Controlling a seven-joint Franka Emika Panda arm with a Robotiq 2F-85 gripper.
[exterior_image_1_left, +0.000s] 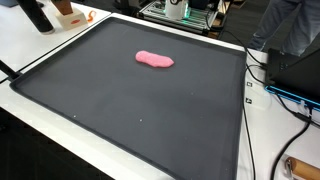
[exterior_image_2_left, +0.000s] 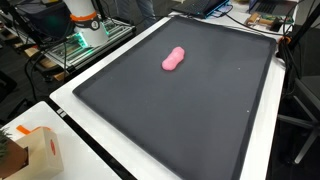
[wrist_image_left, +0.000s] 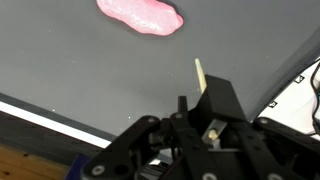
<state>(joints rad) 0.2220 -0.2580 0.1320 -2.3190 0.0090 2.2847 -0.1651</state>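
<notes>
Hand: the hand (wrist_image_left: 207, 108) filled the bottom of the wrist view as a black linkage. One dark block (wrist_image_left: 216, 96) rose toward 12 o'clock with a thin pale strip (wrist_image_left: 198, 72) at its tip. The fingers stood a little apart, and the block showed between them.
Nearest thing: a pink lump (wrist_image_left: 140, 14) lay flat at about 11 o'clock from the hand, well apart from it and cut off by the top edge of the wrist view.
Lump's place: in both exterior views the lump (exterior_image_1_left: 154, 60) (exterior_image_2_left: 173, 60) rested alone on the dark mat (exterior_image_1_left: 120, 115), in the half nearer the robot base (exterior_image_2_left: 83, 15).
Support: the mat covered most of a white tabletop (exterior_image_2_left: 68, 98), whose pale edge ran at 9 o'clock from the hand.
Writing: a cardboard box (exterior_image_2_left: 40, 150) carried an orange patch, too small to read.
Around: black cables (exterior_image_1_left: 262, 80) trailed at 3 o'clock of the mat in an exterior view, beside dark equipment with a blue glow (exterior_image_1_left: 296, 96).
In the way: the mat lay bare between hand and lump.
</notes>
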